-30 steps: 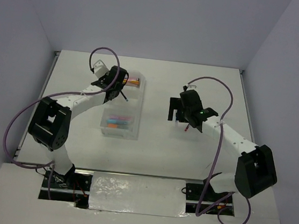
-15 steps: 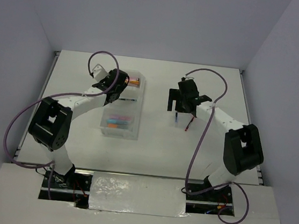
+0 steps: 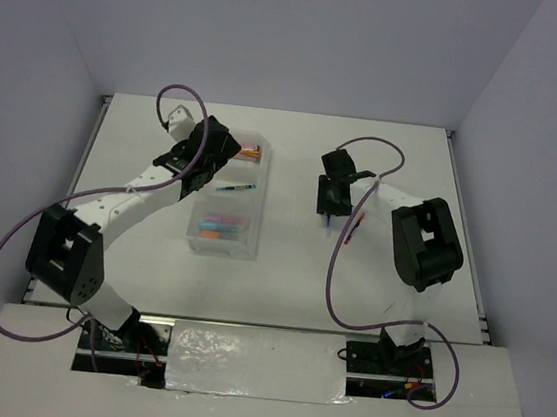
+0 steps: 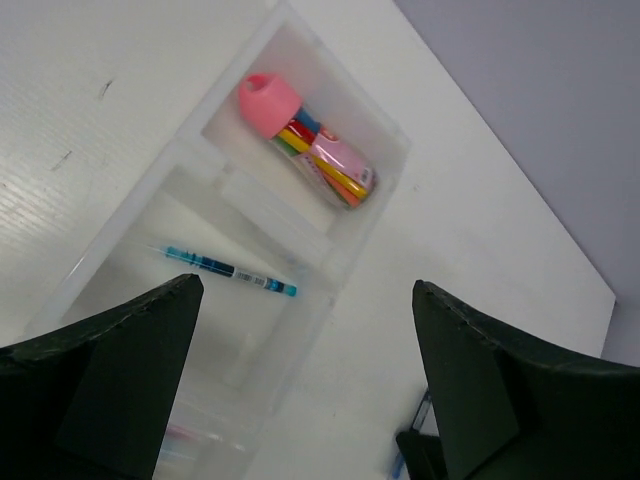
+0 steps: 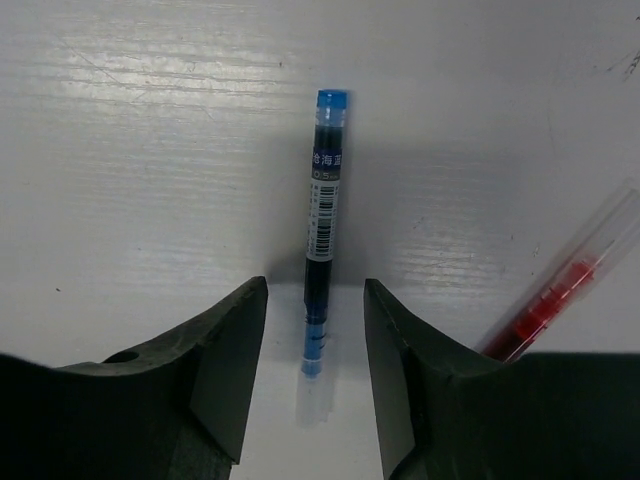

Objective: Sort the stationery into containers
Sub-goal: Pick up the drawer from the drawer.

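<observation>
The translucent three-compartment tray [image 3: 261, 181] lies left of centre. Its far compartment holds a pink-capped tube of coloured pencils. A thin blue pen [image 3: 233, 187] [image 4: 230, 271] lies in the middle one, and pastel highlighters [image 3: 221, 228] fill the near one. My left gripper [image 3: 204, 155] [image 4: 305, 290] hangs open above the tray [image 4: 355, 255], holding nothing. My right gripper [image 3: 332, 197] [image 5: 315, 285] is down on the table, jaws part-closed astride the end of a second blue pen [image 5: 322, 220], with a gap on each side. A red pen [image 3: 355, 227] [image 5: 560, 300] lies just to its right.
White walls close in the back and both sides of the table [image 3: 350, 287]. The right arm's purple cable [image 3: 338, 256] loops over the table near the red pen. In the left wrist view, the right gripper [image 4: 415, 455] shows at the bottom edge.
My left gripper opened and the blue pen now lies in the middle compartment. My right gripper moved left and down over the second blue pen, its jaws narrowing around it.
</observation>
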